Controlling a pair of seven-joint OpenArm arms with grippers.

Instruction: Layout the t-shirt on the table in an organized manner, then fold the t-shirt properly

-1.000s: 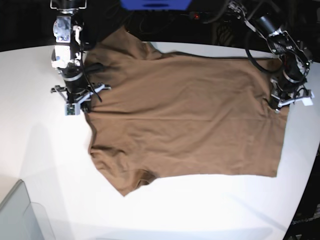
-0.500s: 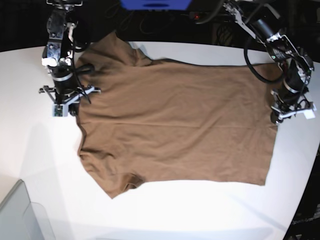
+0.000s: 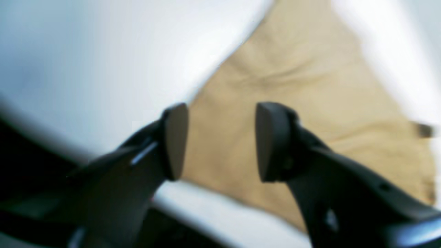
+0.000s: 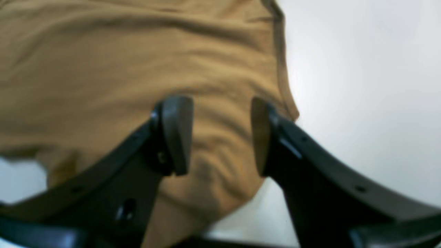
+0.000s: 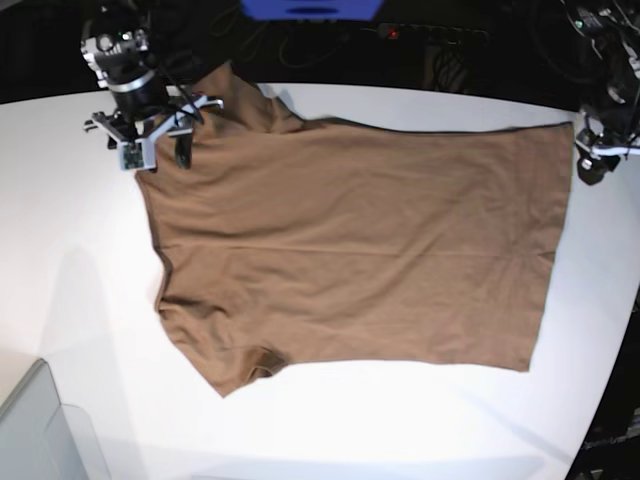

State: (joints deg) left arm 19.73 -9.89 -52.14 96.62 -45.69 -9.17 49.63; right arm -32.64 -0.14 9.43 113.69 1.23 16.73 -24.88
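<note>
The t-shirt [image 5: 350, 250] lies spread nearly flat across the table [image 5: 70, 300], hem toward the left gripper [image 3: 220, 141], collar end toward the right gripper [image 4: 220, 136]. Both grippers hang well above the shirt's far corners with jaws parted and nothing between them — presumably so the cloth settles flat. Layout looks about done; folding not yet begun.

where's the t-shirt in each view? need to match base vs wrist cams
Base: t-shirt spread flat across the middle of the table.
Left wrist: a corner of it fills centre and right, behind the open left gripper.
Right wrist: it covers the top and left, behind the open right gripper; its edge runs down the right of centre.
Shared landmark: the shirt's edge against the white table.
</note>
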